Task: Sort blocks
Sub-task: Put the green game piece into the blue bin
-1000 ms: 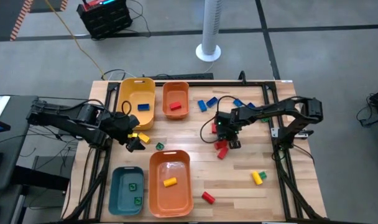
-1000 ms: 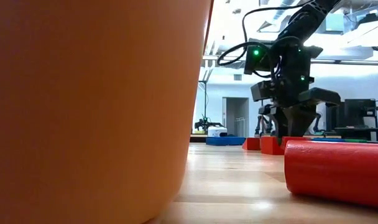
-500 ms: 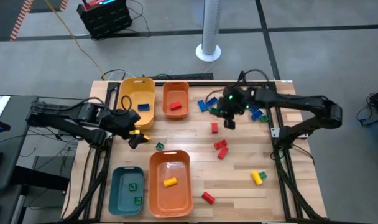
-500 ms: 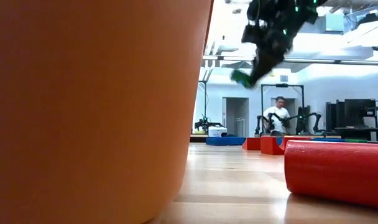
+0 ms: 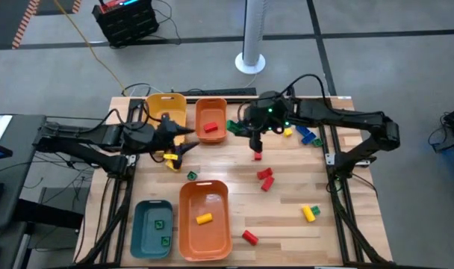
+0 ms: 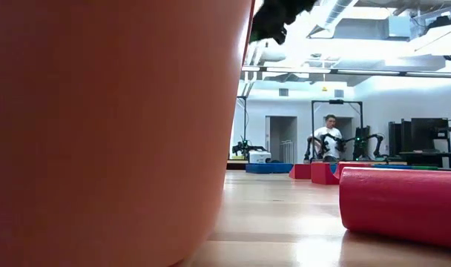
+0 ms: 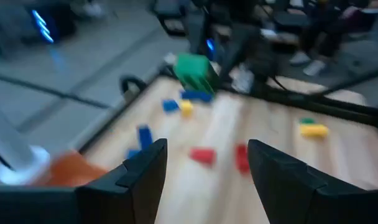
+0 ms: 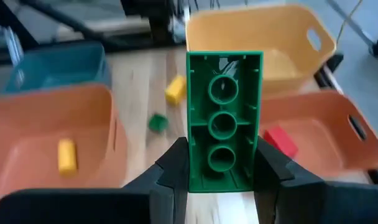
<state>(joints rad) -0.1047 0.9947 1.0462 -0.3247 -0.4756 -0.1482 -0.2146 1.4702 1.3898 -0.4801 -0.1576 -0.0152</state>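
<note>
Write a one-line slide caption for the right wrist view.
Right gripper clamps an upright green brick, underside toward the camera, above the table with orange bins and a yellow bin beyond.

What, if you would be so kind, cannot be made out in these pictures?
- Low view: the large orange bin fills the left side, hiding most of the table.
- Low view: the right gripper is cut off by the top edge.
- High view: the green block is partly hidden by the right gripper.
- Left wrist view: blurred, so the blocks lack detail.
</note>
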